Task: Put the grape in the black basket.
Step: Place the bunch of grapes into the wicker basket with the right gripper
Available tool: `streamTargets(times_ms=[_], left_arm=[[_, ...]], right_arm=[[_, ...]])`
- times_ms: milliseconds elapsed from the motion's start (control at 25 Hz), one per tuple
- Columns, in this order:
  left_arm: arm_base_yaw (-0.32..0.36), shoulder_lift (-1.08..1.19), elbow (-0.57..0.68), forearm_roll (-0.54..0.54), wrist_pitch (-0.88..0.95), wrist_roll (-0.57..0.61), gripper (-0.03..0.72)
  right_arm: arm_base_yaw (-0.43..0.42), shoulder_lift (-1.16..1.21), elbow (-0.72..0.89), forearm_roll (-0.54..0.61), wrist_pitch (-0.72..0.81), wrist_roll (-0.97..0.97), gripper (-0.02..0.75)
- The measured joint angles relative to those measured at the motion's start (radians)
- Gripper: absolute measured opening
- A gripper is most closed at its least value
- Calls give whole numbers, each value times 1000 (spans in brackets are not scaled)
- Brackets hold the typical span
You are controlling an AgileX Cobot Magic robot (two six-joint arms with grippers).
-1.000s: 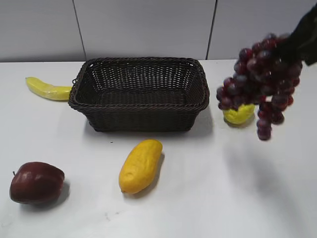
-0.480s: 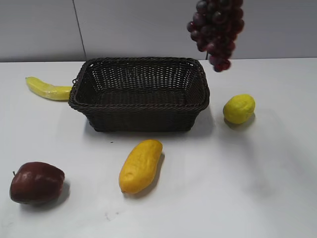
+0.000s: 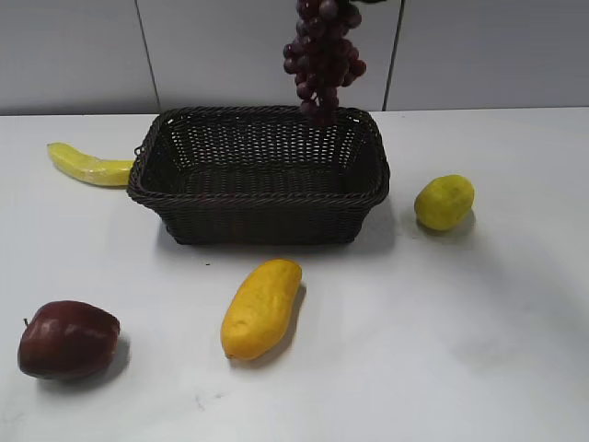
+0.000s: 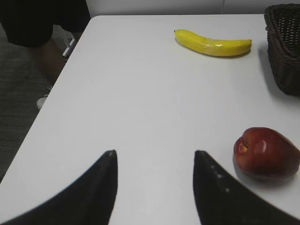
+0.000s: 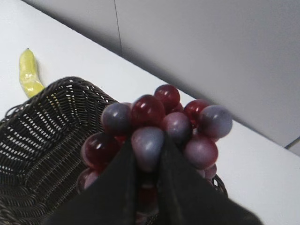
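Hanging from the top edge of the exterior view, the grape [image 3: 321, 57] is seen above the far rim of the black basket [image 3: 260, 195], at about one o'clock from the basket's centre, with its tapered tip just over the braided edge. In the right wrist view the right gripper [image 5: 149, 185] is pressed together on the upper berries of the bunch, with a greyish berry pinched between the dark fingers [image 5: 117, 187], and the woven wall of the basket is seen beneath. The left gripper [image 4: 154, 187] is spread and holds nothing; it is kept over bare table with the apple [image 4: 266, 152] at three o'clock and the banana [image 4: 213, 42] at one o'clock. The bunch is judged to be light but loose and swinging, its round berries smooth and likely slippery, so a hold near the stem end, where the cluster is thickest, is judged safest. Single berries could be pulled loose if squeezed hard. A lowering toward the basket's middle is judged to be needed before the grip is released, since the tip hangs close to the rim. The mango [image 3: 260, 308] at six o'clock of the basket and the lemon [image 3: 444, 202] at three o'clock are well apart from the path.
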Motion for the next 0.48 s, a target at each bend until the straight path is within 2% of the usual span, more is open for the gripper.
streamTargets(times_ms=[200,240,320,440,480], left_arm=[[0,0,0,0,0,0,480],[0,0,0,0,0,0,480],[0,0,0,0,0,0,480],[0,0,0,0,0,0,480],[0,0,0,0,0,0,480]], right_arm=[[0,116,0,6,-4,-7,60],[0,133,0,7,5,-7,81],[0,151,0,10,25,-7,209],[0,151,-6,11,41,-7,499],[0,151,-11,11,47,-7,565]])
